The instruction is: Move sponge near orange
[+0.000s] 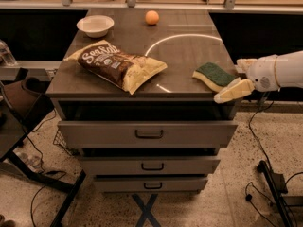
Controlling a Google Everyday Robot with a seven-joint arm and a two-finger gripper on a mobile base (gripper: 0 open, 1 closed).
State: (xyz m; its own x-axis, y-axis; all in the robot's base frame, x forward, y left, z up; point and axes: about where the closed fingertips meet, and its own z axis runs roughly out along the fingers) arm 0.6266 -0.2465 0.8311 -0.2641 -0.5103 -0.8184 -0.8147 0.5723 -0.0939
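Note:
The sponge (214, 74), pale yellow foam with a dark green top, lies flat near the right front edge of the table (184, 51). The orange (152, 17) sits at the far middle of the table, well apart from the sponge. My gripper (238, 77) reaches in from the right at table height. It is open, with one cream finger (233, 91) in front of the sponge's right end and the other finger (245, 63) behind it. The sponge's right end sits at the mouth of the gripper.
A large yellow-brown chip bag (119, 65) lies at the table's left front. A white bowl (95, 25) stands at the far left corner. Drawers (148, 134) are below the tabletop. Cables and a stand base (277, 183) are on the floor at right.

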